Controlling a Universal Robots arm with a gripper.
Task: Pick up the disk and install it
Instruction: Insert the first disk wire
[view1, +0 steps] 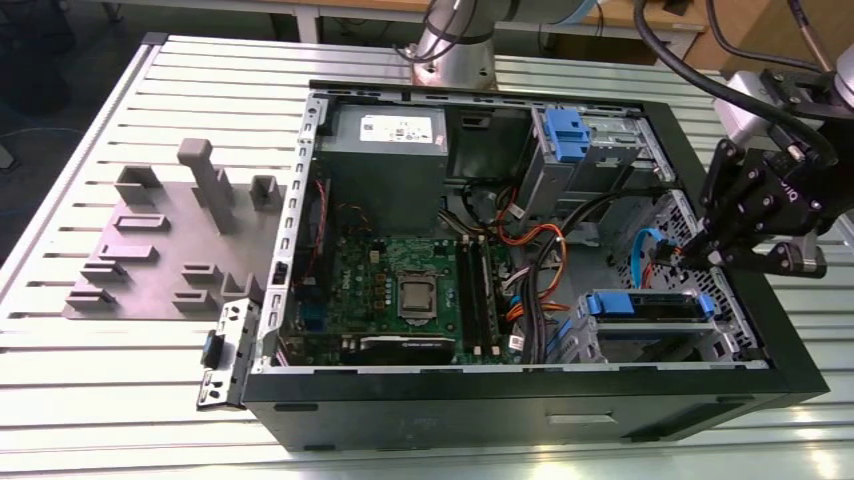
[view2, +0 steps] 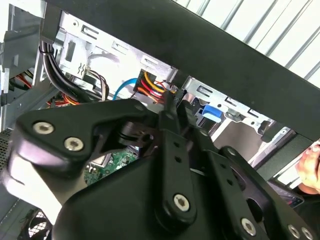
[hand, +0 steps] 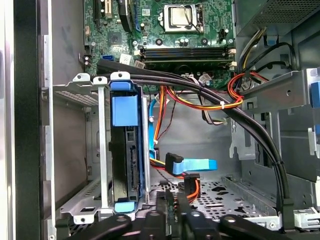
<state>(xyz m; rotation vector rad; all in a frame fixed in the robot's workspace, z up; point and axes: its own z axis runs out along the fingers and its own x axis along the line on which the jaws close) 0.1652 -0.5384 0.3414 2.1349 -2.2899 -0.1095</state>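
Observation:
The disk (view1: 650, 303) sits in its blue carrier inside the metal drive cage at the near corner of the open computer case (view1: 534, 420), on the exterior view's right. In the first wrist view the disk (hand: 125, 150) stands on edge in the cage. My gripper (view1: 683, 258) hangs inside the case just beyond the cage, apart from the disk. Its fingertips (hand: 172, 200) are drawn together beside a black connector with orange wires (hand: 192, 181). Whether they pinch that connector I cannot tell. A blue flat cable (hand: 197, 164) lies just past it. The second wrist view shows the gripper (view2: 171, 105) by the same orange-yellow wires (view2: 152, 85).
A grey power supply (view1: 387, 140) and a second blue bracket (view1: 567, 135) sit at the case's far side, the motherboard (view1: 400, 290) in the middle. Thick black cable bundles (hand: 240, 125) cross above the cage. A grey fixture plate (view1: 167, 240) lies on the slatted table. A hand (view2: 311, 167) shows outside the case.

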